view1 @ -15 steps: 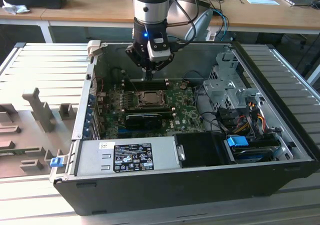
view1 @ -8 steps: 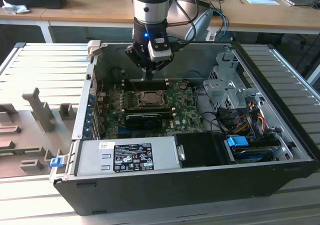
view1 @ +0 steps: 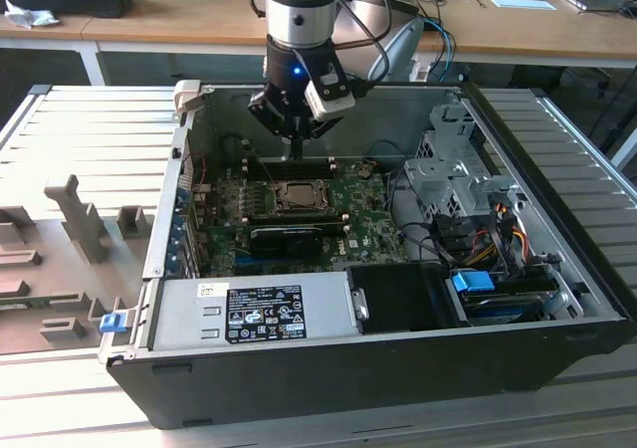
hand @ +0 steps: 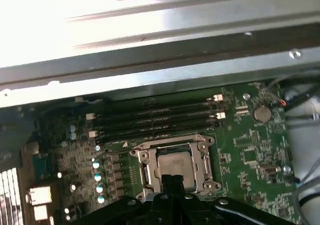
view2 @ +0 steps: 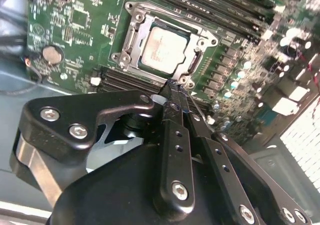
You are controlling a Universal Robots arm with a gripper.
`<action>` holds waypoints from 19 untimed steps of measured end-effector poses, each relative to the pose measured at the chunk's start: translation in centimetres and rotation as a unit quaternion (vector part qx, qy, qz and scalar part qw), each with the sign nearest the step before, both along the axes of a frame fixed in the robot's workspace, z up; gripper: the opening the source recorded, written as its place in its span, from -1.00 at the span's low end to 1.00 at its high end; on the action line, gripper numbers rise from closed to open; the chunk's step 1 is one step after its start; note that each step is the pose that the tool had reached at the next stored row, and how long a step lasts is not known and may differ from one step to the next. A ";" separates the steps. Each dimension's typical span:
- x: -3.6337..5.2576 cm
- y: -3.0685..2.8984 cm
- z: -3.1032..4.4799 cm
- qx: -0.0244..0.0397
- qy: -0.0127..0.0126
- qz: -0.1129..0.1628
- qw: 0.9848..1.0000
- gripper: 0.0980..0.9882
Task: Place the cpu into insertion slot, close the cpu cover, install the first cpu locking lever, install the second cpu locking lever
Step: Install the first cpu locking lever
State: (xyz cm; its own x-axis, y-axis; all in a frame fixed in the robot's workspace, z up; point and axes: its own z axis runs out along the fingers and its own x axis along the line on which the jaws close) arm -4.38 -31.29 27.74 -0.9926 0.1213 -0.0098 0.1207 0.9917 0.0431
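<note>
On the exterior view's left, a pale ridged metal work table [view1: 90, 119] w/ grey moulded fixture blocks [view1: 78, 219] was seen beside the open black desktop computer case [view1: 557, 348]; a silver power supply box w/ label [view1: 254, 314] was seen along the case's near edge; the green circuit board [view1: 224, 224] lay flat inside the case. The black two-finger gripper [view1: 297, 151] on the grey robot arm [view1: 299, 10] was held over the board's far part, tips pointing down just beyond the socket. The fingers [view2: 175, 102] were seen pressed together, nothing between them, the tips at the socket's edge in the second wrist view; whether they touched it could not be told. The small flat square cpu w/ dull silver-grey top [view2: 164, 47] was seated in the square insertion slot w/ silvery rim [view2: 131, 15]; the thin silvery cpu cover frame [view2: 192, 31] appeared to lie flat around the chip, window over its top; the same chip [hand: 175, 164] was seen in the first wrist view, by long black memory slots [hand: 155, 117]; the levers' state could not be made out. On the exterior view's right, a grey metal drive cage [view1: 453, 174], coloured cable bundle [view1: 493, 234] and blue tab [view1: 473, 282] were seen.
</note>
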 end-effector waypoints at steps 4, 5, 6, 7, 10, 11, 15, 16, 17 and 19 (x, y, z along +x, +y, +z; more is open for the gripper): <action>0.00 0.00 -0.02 0.000 0.000 0.043 0.999 -0.98; -0.02 0.00 -0.03 0.000 0.000 0.047 0.999 -0.98; -0.15 0.00 -0.04 0.000 0.000 0.048 0.999 -0.98; -0.36 0.00 -0.04 0.000 0.000 0.048 0.999 -0.98; -1.17 0.00 -0.04 0.000 0.000 0.049 0.999 -0.98; -1.57 0.00 -0.04 0.000 0.000 0.049 0.999 -0.98; -2.56 0.00 -0.13 0.000 0.000 0.054 0.999 -0.98; -2.83 -0.01 -0.26 0.001 0.000 0.059 0.998 -0.98; -3.12 -0.01 -0.33 0.002 0.000 0.060 0.998 -0.98; -4.10 0.00 -0.52 0.003 -0.001 0.061 0.998 -0.98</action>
State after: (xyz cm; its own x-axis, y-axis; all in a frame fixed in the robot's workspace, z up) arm -8.48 -31.29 27.22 -0.9999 -0.0002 -0.0112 -0.0007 0.9988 0.0483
